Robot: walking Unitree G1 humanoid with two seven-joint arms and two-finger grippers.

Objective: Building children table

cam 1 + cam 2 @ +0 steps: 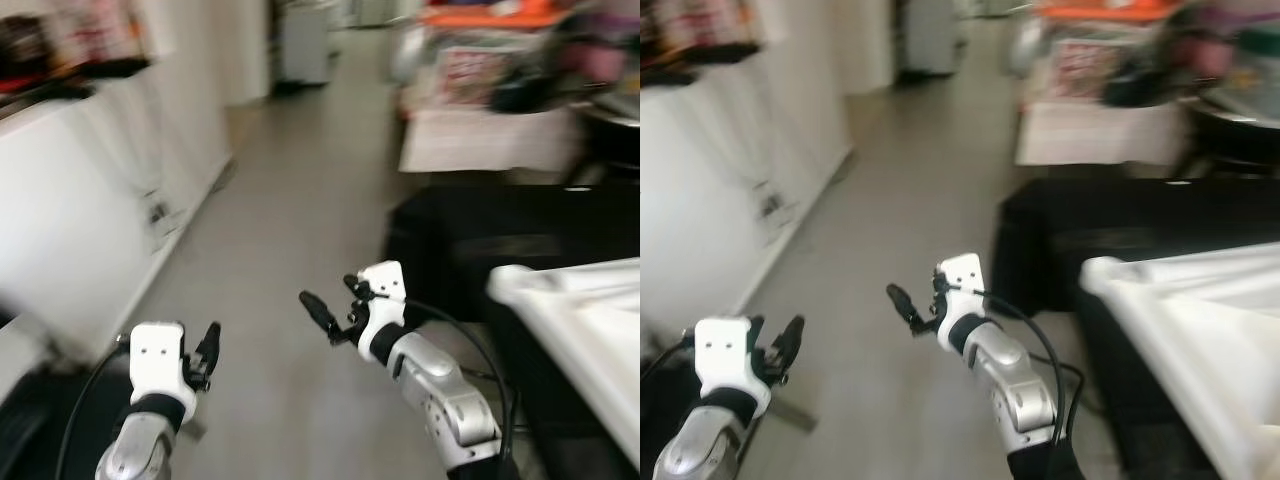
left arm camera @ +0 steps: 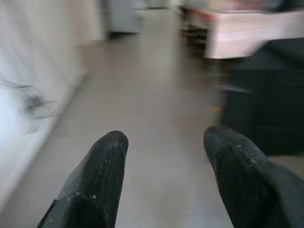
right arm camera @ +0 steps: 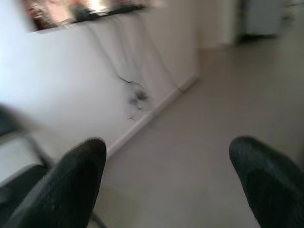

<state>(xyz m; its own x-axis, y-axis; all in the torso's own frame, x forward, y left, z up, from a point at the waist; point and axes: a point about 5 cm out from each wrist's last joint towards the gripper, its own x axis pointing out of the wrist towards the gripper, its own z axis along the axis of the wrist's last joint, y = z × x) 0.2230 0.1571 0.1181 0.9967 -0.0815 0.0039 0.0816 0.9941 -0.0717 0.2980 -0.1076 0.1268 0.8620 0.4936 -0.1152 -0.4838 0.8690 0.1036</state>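
Note:
A white moulded furniture piece (image 1: 575,305), perhaps the children's table, lies at the right edge, close to my right arm. My right gripper (image 1: 328,292) is raised over the grey floor, left of that piece, open with nothing between its fingers (image 3: 78,171). My left gripper (image 1: 209,342) is held low at the left, also open and empty, its fingers (image 2: 102,161) pointing down the corridor. All views are blurred by motion.
A white wall or cabinet (image 1: 80,210) with dangling cables (image 1: 155,212) runs along the left. A low black piece of furniture (image 1: 480,240) stands ahead right. Behind it is a cluttered, cloth-covered table (image 1: 485,135). Grey floor (image 1: 290,190) leads to a grey cabinet (image 1: 305,45).

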